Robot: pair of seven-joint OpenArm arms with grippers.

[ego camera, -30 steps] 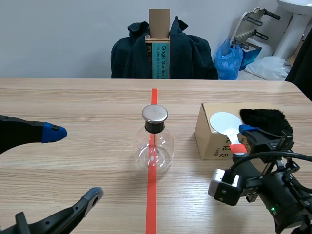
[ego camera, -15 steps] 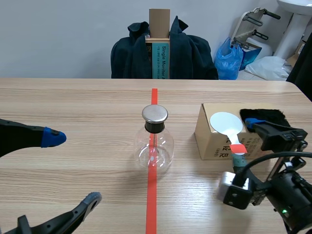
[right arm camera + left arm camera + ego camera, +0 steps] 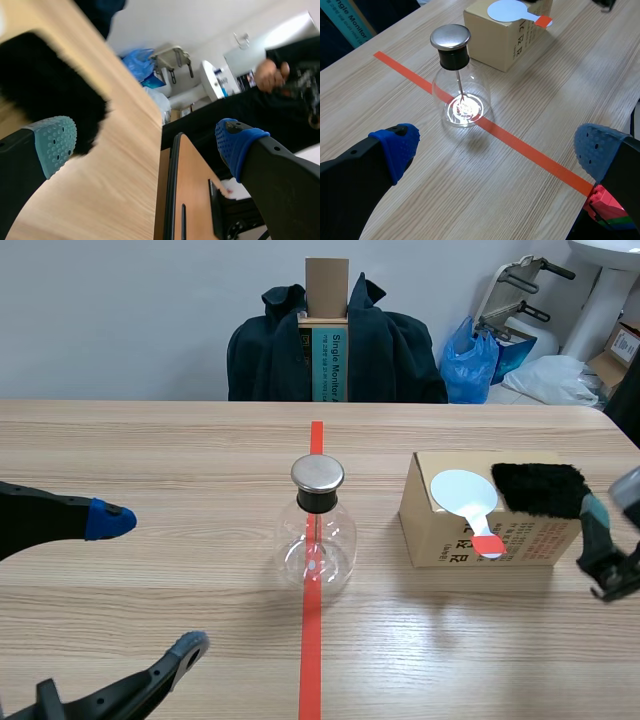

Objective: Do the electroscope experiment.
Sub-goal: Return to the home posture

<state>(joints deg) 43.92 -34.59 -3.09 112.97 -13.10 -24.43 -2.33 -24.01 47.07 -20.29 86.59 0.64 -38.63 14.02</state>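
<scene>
The electroscope, a round glass flask with a metal cap and a rod inside, stands on the red tape line at the table's middle. It lies ahead of my open left gripper, well beyond its blue pads. To the flask's right is a cardboard box. On the box rest a white round paddle with a red handle and a black fur pad. My right gripper hangs open at the box's right end, tilted. In its wrist view the fur sits just ahead of the grey-green fingertip.
A chair draped in a dark coat, with a tall carton on it, stands behind the table. A blue bag and white fixtures are at the back right. The table's right edge is close to my right gripper. Red tape runs down the middle.
My right arm has swung from in front of the box out to the right edge, uncovering the box front and paddle handle. The left gripper has barely shifted.
</scene>
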